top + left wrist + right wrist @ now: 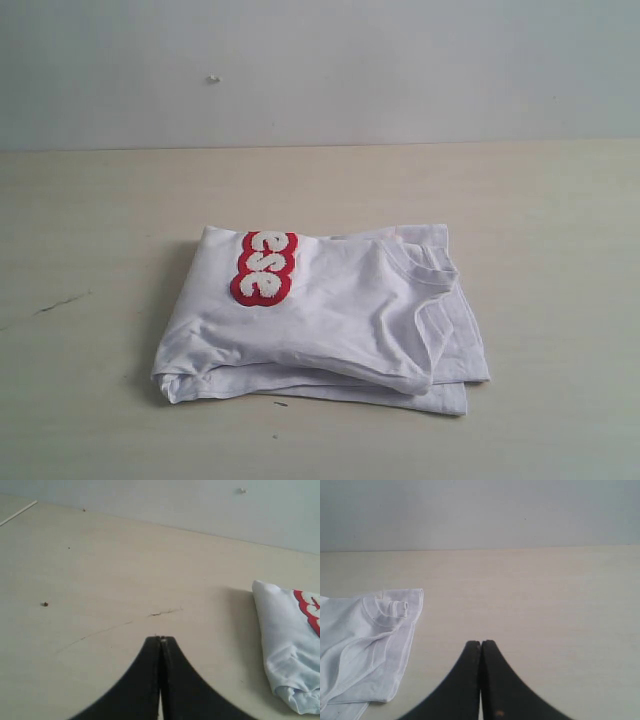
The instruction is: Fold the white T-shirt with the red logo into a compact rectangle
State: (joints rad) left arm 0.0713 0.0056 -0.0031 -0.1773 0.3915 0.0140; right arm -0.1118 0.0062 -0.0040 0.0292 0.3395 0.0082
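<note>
On a pale, faintly cracked tabletop (90, 230) before a blank wall, one white T-shirt (330, 320) lies mid-table as a soft, rumpled rectangle, its fuzzy red logo (265, 268) cut off by the fold, three puffy letters showing, while two black grippers, left gripper (161, 639) and right gripper (481, 642), hover clear of it, clenched on nothing.

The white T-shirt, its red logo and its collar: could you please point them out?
white T-shirt (340, 320), exterior view, on the top folded layer.
red logo (264, 268), exterior view, middle of the patch.
collar (425, 270), exterior view, on the ribbed band.
</note>
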